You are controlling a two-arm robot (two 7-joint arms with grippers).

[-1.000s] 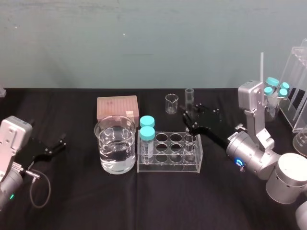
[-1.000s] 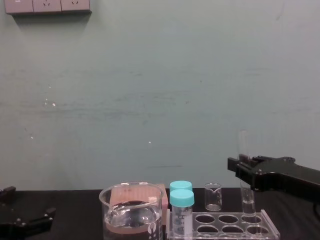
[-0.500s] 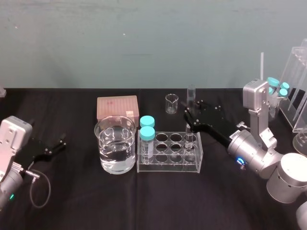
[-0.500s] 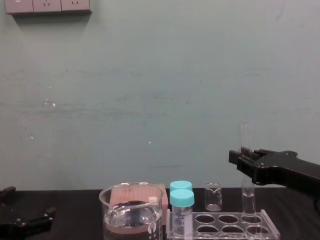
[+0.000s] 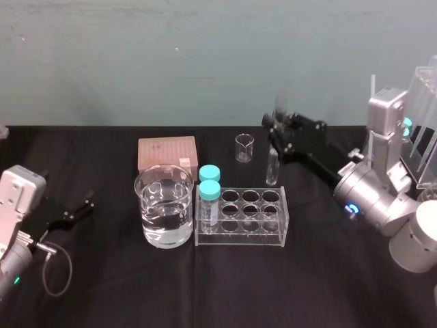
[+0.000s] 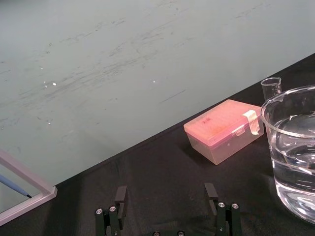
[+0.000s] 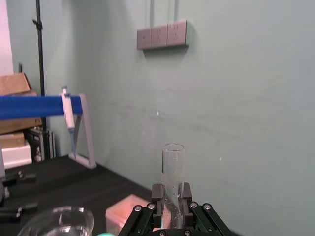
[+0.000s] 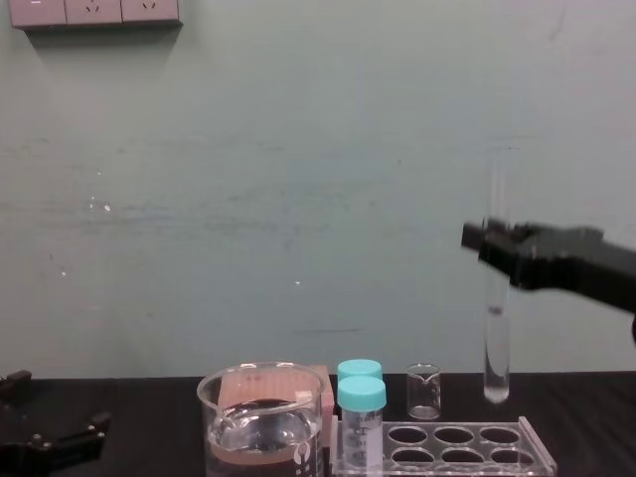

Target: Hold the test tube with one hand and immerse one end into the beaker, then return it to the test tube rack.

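nearest the robot, at the left edge of the black cloth-covered table (image 5: 205, 287), the black two-fingered left gripper (image 6: 166, 194) sits low over the cloth. its fingers are spread wide with nothing between them, and it is well apart from the glassware.

farther in, near the middle of the table, the large, wide, clear glass beaker (image 5: 147, 205) with a pouring spout stands upright, roughly half full of clear liquid. just beside it on the right is the low, rectangular, clear plastic test tube rack (image 5: 240, 238) with its rows of round holes; whether the two touch i cannot tell. two short teal-capped vials (image 5: 209, 194) stand in the holes at the rack's left end, next to the beaker.

over the rack's right end, the black right gripper (image 8: 494, 243) reaches in from the right on a silver cylindrical arm (image 5: 375, 205) with a glowing blue ring. it is clamped on the long, thin, clear glass test tube (image 8: 494, 333), pinching it somewhat above the middle. the test tube hangs close to upright in the air, open mouth up. in the chest view its rounded bottom is above the rack's right-hand holes and clear of them, well to the right of the beaker.

behind the rack a tiny clear glass cup (image 5: 244, 147) stands on the cloth, and a pink lidded plastic box (image 5: 167, 154) sits behind the beaker. a pale teal wall (image 5: 205, 61) closes the back.
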